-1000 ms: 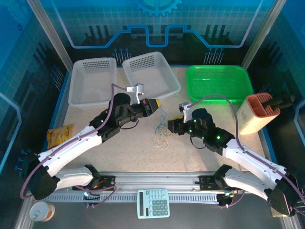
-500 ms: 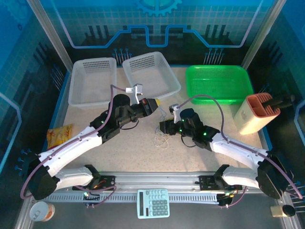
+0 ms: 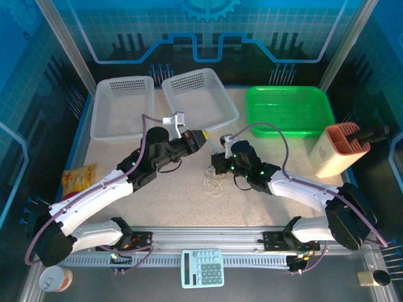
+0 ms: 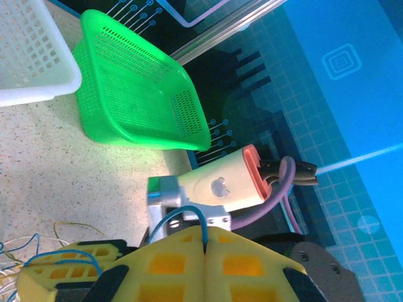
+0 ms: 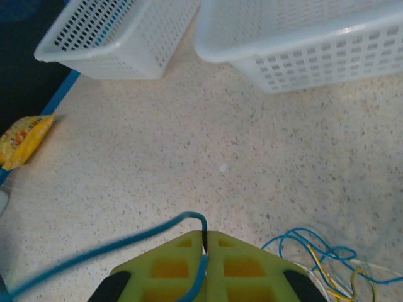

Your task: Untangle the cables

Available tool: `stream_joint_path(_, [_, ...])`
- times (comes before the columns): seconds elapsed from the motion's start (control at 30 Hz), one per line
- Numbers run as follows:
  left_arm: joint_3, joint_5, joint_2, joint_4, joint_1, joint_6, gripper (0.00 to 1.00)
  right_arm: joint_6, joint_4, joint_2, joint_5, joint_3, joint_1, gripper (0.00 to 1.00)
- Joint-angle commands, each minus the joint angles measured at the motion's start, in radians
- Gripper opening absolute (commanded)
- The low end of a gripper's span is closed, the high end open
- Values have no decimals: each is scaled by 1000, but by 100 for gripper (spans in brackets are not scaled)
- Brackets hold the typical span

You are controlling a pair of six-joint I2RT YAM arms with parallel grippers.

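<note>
At table centre in the top view, a loose heap of thin curly cords (image 3: 214,183) (whitish, tan-yellow & blue) lies on the speckled beige tabletop (image 3: 170,195). R gripper (image 3: 215,165) is just beside the heap, at its 12 o'clock. L gripper (image 3: 203,134) is near, at approx 11 o'clock of the R one. The heap is clear of both sets of fingertips, not under them.

L wrist view: the yellow plastic fingers (image 4: 170,264) are pressed together w/ a thin blue cord (image 4: 186,208) nipped in the seam btw them. It loops up out of the tips, then drops toward 8 o'clock. Some of the heap shows at the frame's 8 o'clock edge.

R wrist view: the yellow-green fingers (image 5: 245,264) are also pressed tight, w/ a blue cord caught in the seam. It arcs out of the tips & runs off toward 8 o'clock, blurred. The heap lies on the table at approx 4 o'clock of these tips, near but apart. Can't tell if both grippers pinch one & the same strand; it's too fine to trace in the top view.

Two white perforated plastic baskets (image 3: 123,110) sit at 11 o'clock of the heap, a green plastic basket (image 3: 289,110) at 1 o'clock, all well apart from it.
</note>
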Motion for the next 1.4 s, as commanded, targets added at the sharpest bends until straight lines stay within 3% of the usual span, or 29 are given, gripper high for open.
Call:
stream_joint_path(0.0, [-26, -38, -28, 27, 5, -12, 0, -39, -40, -65, -1, 46, 6, 0])
stream_joint_path(0.27, [-63, -99, -27, 19, 6, 8, 0, -85, -145, -210, -43, 99, 6, 0])
stream_joint_path(0.37, [-73, -102, -22, 32, 6, 19, 23, -97, -174, -221, -60, 129, 5, 0])
stream_joint_path(0.5, [-91, -121, -34, 24, 6, 55, 63, -97, -186, -210, -38, 137, -1, 0])
stream_joint_path(0.6, [-135, -156, -76, 19, 6, 90, 77, -82, -190, -202, -28, 131, -12, 0])
stream_joint_path(0.77, [-233, -225, -183, -19, 13, 162, 89, -61, -197, -199, -19, 119, -26, 0])
stream_joint_path(0.83, [-281, -257, -236, -42, 16, 177, 99, -56, -208, -199, -12, 120, -32, 0])
stream_joint_path(1.13, [-454, -333, -442, -130, 35, 190, 99, -33, -211, -205, -3, 98, -57, 0])
stream_joint_path(1.23, [-483, -245, -429, -53, 36, 250, 99, -29, -209, -203, -22, 104, -61, 0])
stream_joint_path(1.37, [-448, -101, -300, 13, 36, 350, 99, -29, -222, -187, -41, 125, -61, 0])
